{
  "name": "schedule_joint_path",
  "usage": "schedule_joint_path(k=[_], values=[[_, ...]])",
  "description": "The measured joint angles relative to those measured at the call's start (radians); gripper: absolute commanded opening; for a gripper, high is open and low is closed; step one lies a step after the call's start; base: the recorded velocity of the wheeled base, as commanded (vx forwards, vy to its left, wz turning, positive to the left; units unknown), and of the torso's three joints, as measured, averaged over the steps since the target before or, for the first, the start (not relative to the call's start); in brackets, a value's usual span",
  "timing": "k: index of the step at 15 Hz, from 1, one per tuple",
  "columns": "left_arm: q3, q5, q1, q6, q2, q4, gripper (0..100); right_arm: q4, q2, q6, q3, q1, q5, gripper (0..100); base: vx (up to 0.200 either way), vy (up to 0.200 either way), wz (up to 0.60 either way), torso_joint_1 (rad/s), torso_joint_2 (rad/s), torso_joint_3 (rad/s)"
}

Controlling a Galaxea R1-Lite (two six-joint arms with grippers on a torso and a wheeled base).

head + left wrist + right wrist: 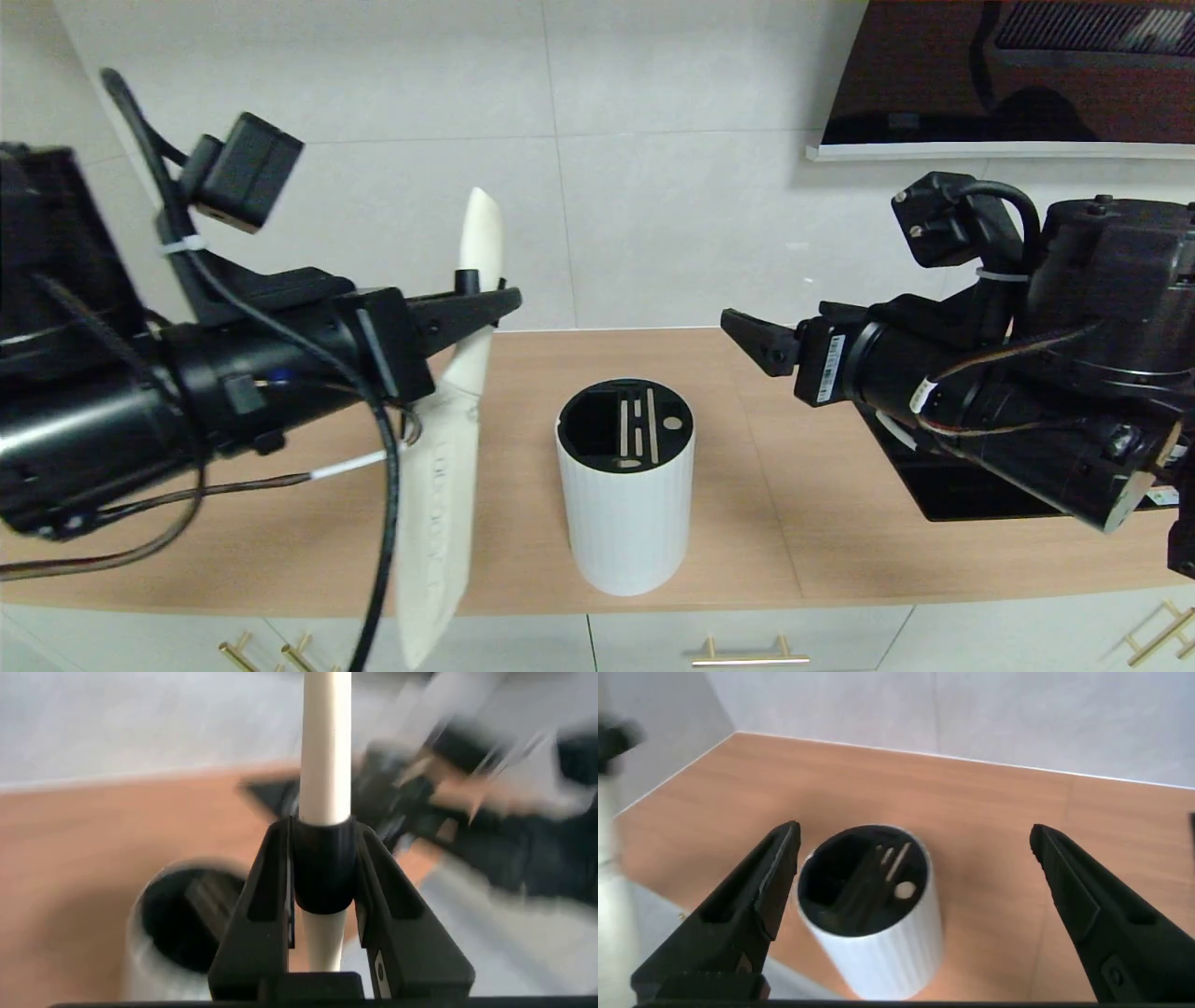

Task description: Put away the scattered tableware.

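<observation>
My left gripper (478, 303) is shut on a white knife (437, 485), held up in the air left of the holder. Its handle points up and its broad blade hangs down past the counter's front edge. From the left wrist, the handle (326, 747) rises between the closed fingers (271, 882). A white ribbed cylindrical holder (625, 504) with a black slotted top stands mid-counter, to the right of the held knife. My right gripper (752, 338) hovers open to the right of the holder (868, 905), fingers wide apart (915, 835) and nothing between them.
The wooden counter (840, 541) runs along a tiled wall. A black cooktop (943, 485) is set into it at the right, under the right arm. A dark range hood (1008, 75) hangs top right. Drawer fronts with brass handles (742, 653) sit below the front edge.
</observation>
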Motion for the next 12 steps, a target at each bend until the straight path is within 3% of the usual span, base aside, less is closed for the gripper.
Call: schedule_joint_path(k=[2, 6, 7, 9, 12], values=[[-0.054, 0.041, -0.001, 0.071, -0.103, 0.099, 0, 0.0, -0.003, 0.0, 0.002, -0.013, 0.0, 100, 0.0, 0.0, 0.0, 0.0, 0.0, 0.0], [-0.084, 0.077, -0.006, 0.075, -0.155, 0.105, 0, 0.0, -0.004, 0.0, 0.002, -0.02, 0.0, 100, 0.0, 0.0, 0.0, 0.0, 0.0, 0.0], [-0.095, 0.123, -0.011, 0.074, -0.149, 0.103, 0, 0.0, -0.004, 0.0, 0.003, -0.02, 0.0, 100, 0.0, 0.0, 0.0, 0.0, 0.0, 0.0], [-0.118, 0.292, -0.053, 0.064, -0.106, 0.056, 0, 0.0, -0.004, 0.0, 0.003, -0.02, 0.0, 100, 0.0, 0.0, 0.0, 0.0, 0.0, 0.0], [-0.136, 0.519, -0.128, 0.067, 0.017, -0.173, 0, 0.0, -0.003, 0.0, 0.004, -0.02, 0.0, 100, 0.0, 0.0, 0.0, 0.0, 0.0, 0.0]])
